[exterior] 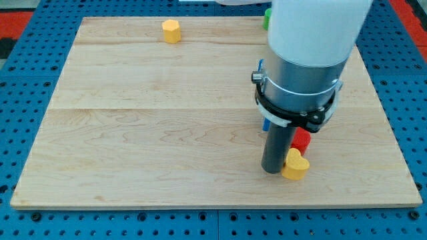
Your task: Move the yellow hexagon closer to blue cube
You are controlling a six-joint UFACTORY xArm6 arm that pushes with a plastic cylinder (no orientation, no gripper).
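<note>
The yellow hexagon (171,31) sits near the board's top edge, left of centre. A small sliver of a blue block (265,125) shows at the rod's left side, mostly hidden behind the arm; its shape cannot be made out. My tip (272,171) rests on the board at the lower right, far from the hexagon and just below the blue block. It touches the left side of a yellow heart-shaped block (295,165).
A red block (302,140) stands just above the yellow heart, partly hidden by the arm. A green block (266,18) peeks out at the board's top edge behind the arm. The wooden board (133,133) lies on a blue perforated table.
</note>
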